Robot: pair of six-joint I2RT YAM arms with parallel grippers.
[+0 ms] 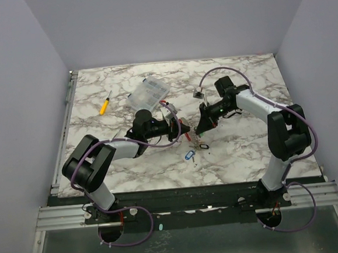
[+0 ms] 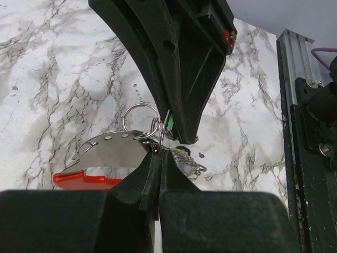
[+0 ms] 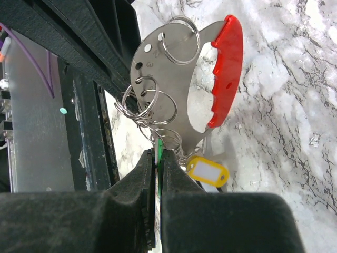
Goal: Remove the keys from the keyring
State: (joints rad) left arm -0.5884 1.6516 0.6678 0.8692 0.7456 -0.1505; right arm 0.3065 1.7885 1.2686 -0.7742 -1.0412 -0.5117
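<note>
Over the middle of the table [image 1: 247, 149], the left gripper [image 2: 158, 156] is pressed together on the metal plate of the keyring [image 3: 181, 89], beside its red fob [image 3: 227, 68]. The right gripper [image 3: 157, 154] pinches the green key [image 2: 169, 122] tag, which is on a ring. A yellow key [image 3: 208, 173] tag dangles alongside. A blue key [image 1: 189, 155] tag lies on the table nearer the front edge.

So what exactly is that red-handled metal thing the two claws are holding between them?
The keyring is a flat, silvery metal plate with a row of small holes and a curved red plastic grip along one edge. Several wire split rings hang through the holes, bunched at one end. The left gripper is clamped shut on that end. The right gripper pinches a green key tag hanging from the rings, and a yellow key tag dangles beside it.
</note>
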